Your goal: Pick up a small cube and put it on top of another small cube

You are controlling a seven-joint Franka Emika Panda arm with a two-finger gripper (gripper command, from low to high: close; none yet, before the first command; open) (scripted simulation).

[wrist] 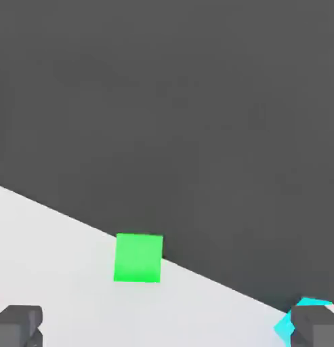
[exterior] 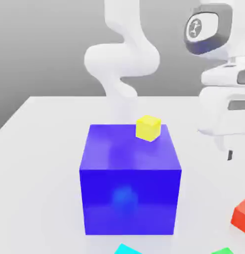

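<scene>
Presently, tool: open, its fingers wide apart and nothing between them; we see its grasping end, the tool [wrist: 167, 327], in the hand view, above the bench [exterior: 40, 198].
Red cube: small red cube [exterior: 241, 218] on the bench at the exterior view's right, partly cut off by the picture's edge; we take it as the one to lift.
Approach: we judge the step in hand to be lining up over the red cube. We should centre above it while high, then come straight down.
Wrist: the cube looks turned in the exterior view, so we would match the pads to two opposite faces; meeting corners would likely spin it.
Grip: lower until the pads straddle mid-height, close gently, lift upright.
Green cube, cyan cube: green cube [wrist: 138, 258] by the bench's edge, cyan cube [wrist: 284, 329] beside one finger in the hand view; we would keep both unbumped.
Blue block: large blue cube [exterior: 129, 198], yellow cube [exterior: 148, 128] on its top; give it a wide berth.
Stacking: which small cube is the base, we cannot tell; settle flat and centred, then release softly.
</scene>
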